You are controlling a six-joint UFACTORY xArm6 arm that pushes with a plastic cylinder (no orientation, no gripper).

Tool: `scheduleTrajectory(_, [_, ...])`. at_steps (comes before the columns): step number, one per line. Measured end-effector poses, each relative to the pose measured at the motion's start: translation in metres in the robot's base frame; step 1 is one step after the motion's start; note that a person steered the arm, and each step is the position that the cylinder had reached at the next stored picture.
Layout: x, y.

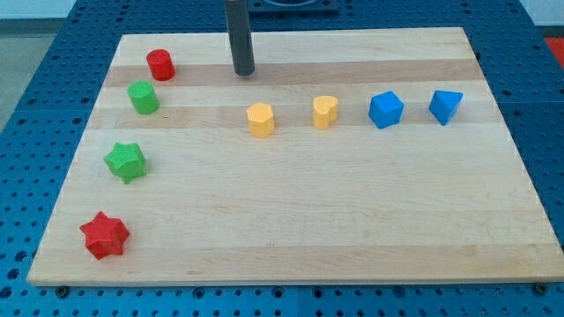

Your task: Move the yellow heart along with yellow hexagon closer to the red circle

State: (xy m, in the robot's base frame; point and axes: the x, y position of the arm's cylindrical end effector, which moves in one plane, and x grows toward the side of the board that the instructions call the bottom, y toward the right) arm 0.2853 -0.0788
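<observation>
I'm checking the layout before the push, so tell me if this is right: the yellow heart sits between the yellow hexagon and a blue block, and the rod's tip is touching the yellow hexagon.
Not quite. The camera view shows my tip apart from the yellow hexagon, toward the view's top. The rest holds: the yellow heart sits between the yellow hexagon and a blue block.

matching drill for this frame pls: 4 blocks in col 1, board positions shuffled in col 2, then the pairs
Column 1:
1. red circle
2. red star
3. blue triangle
4. yellow hexagon

Column 2:
A. farthest toward the view's right
B. view's bottom left corner area
C. just below my tip, left of the yellow heart
D. view's top left, above the green circle

Pairs: 1-D, 2-B, 3-A, 4-C
</observation>
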Motion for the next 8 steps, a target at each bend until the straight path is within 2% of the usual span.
scheduleTrajectory(1, [0.016,-0.033])
scheduleTrajectory(2, [0.016,-0.035])
scheduleTrajectory(3, [0.016,-0.09])
scheduleTrajectory(4, [0.017,-0.111])
scheduleTrajectory(7, [0.024,-0.133])
scheduleTrajectory(8, [0.024,-0.165])
